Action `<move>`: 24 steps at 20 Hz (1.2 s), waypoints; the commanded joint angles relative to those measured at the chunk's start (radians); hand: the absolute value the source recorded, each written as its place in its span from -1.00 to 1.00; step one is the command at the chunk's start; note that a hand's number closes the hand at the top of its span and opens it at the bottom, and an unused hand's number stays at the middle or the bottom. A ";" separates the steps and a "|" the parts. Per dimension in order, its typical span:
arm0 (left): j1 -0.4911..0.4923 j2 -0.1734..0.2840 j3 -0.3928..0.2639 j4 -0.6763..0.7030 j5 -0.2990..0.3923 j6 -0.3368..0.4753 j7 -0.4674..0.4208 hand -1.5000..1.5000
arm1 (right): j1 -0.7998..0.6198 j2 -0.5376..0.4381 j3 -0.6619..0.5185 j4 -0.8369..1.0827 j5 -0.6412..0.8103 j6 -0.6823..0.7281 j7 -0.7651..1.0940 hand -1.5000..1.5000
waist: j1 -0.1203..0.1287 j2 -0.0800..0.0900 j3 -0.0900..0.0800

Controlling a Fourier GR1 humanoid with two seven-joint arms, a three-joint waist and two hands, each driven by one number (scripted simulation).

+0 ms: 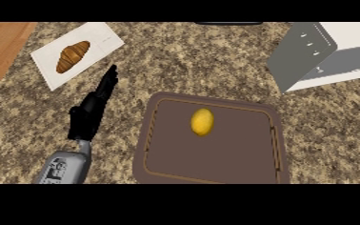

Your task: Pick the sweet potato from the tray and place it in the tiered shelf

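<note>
Step in hand: approach, not yet a pick. The sweet potato [202,121] lies untouched on the tray [162,143], slightly far of the tray's middle, nothing touching it.

My left hand [91,109] hovers over the counter [211,62] just left of the tray's left rim, fingers straight and together, pointing away from me, holding nothing. My right hand shows in no part of the view.

Next move, as I judge it: bring a hand over the tray, come down on the sweet potato and curl round it, then carry it far and right to the tiered shelf [309,57], which stands well apart from the tray at the far right.

Materials and shapes:
- Sweet potato: small, smooth, yellow, egg-like oval. Likely to roll if nudged off-centre.
- Tray: dark brown, flat, rounded rectangle, thin paler line inside a low rim.
- Counter: speckled tan and brown stone look.
- Tiered shelf: grey slanted panel with pale flat surfaces behind.
- Far left: a croissant [73,56], ridged and brown, on a white board [98,35].
</note>
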 commanded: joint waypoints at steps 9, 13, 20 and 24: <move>-0.059 -0.039 0.008 0.060 -0.037 0.006 0.003 0.00 | -0.163 -0.004 0.094 0.338 0.200 -0.093 -0.270 1.00 | 0.002 0.002 0.000; 0.030 -0.027 0.019 -0.021 -0.021 -0.007 -0.011 0.00 | -0.145 0.022 0.099 0.375 0.272 -0.146 -0.315 1.00 | 0.000 0.000 0.001; -0.032 -0.027 0.040 0.042 -0.028 -0.017 -0.011 0.00 | -0.286 0.051 0.133 0.658 0.306 -0.229 -0.570 1.00 | 0.004 0.002 0.001; 0.005 -0.036 0.016 0.030 -0.037 -0.020 -0.044 0.00 | -0.325 0.166 0.058 0.699 0.173 -0.285 -0.574 1.00 | 0.008 0.003 0.003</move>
